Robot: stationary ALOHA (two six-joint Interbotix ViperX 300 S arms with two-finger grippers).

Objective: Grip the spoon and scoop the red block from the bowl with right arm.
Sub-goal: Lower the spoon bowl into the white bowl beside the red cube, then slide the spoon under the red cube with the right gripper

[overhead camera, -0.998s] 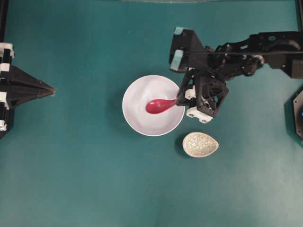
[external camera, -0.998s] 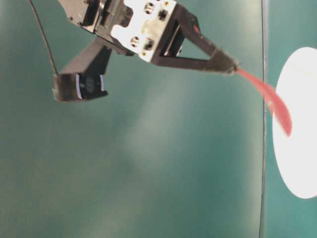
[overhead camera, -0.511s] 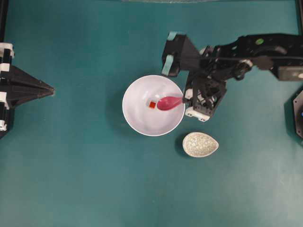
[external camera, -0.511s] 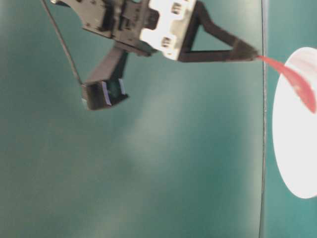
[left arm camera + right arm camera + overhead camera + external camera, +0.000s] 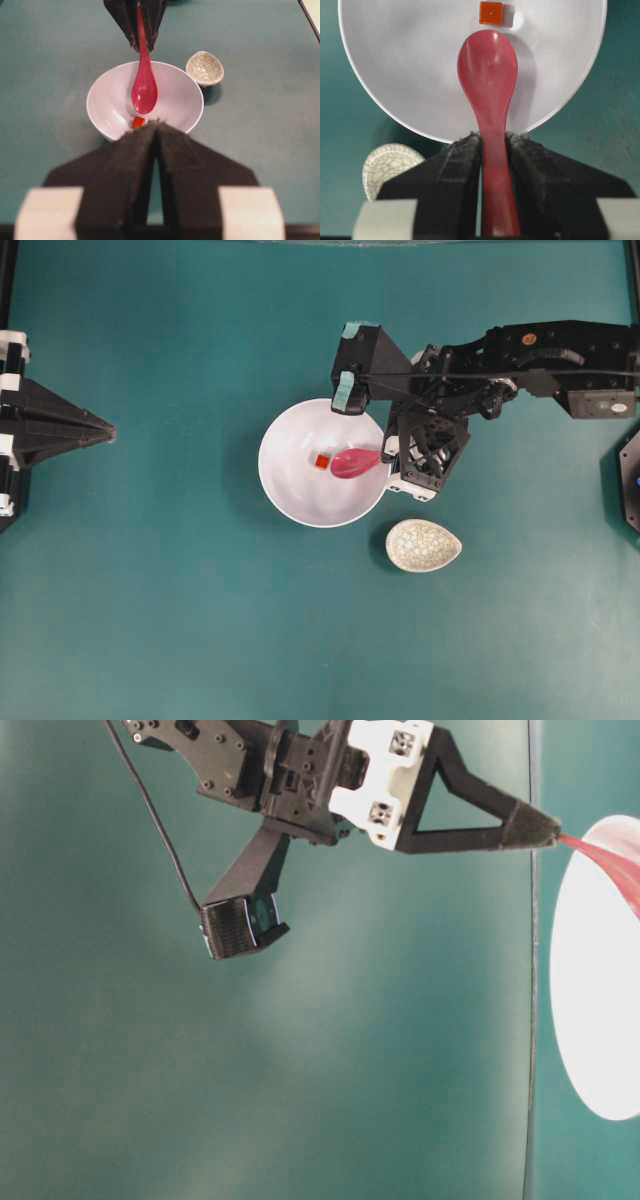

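Note:
The white bowl (image 5: 290,502) sits mid-table. In it lies the red block (image 5: 322,461), bare on the floor of the bowl. My right gripper (image 5: 385,452) hangs over the bowl's right rim, shut on the handle of the pink-red spoon (image 5: 353,462). The scoop points left and ends just short of the block. In the right wrist view the spoon (image 5: 488,70) runs out from between the fingers, with the block (image 5: 491,12) just beyond its tip. The scoop is empty. My left gripper (image 5: 108,428) rests shut at the far left edge, holding nothing.
A small speckled egg-shaped dish (image 5: 423,545) stands just below and right of the bowl, near the right gripper's body. The right arm's links (image 5: 540,355) stretch in from the right edge. Teal tabletop surrounds everything.
The spoon's scoop drew back to the right inside the bowl and uncovered the red block. The right gripper kept its hold on the handle and moved lower. The left gripper stayed still.

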